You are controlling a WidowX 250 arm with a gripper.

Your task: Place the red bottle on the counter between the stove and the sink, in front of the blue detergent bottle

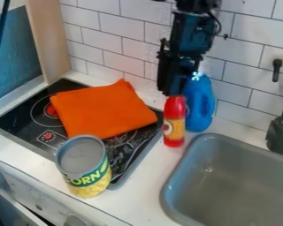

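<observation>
Red bottle (174, 126) with a yellow label, upright on the counter (145, 193) between stove (18, 112) and sink (178, 168), my gripper (172, 92) at its top, how wide I cannot tell, blue bottle (201, 103) just beside.

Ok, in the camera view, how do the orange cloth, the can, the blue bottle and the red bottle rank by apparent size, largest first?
1. Orange cloth
2. Can, though it sits nearer the camera
3. Blue bottle
4. Red bottle, slimmer than the blue one
</observation>
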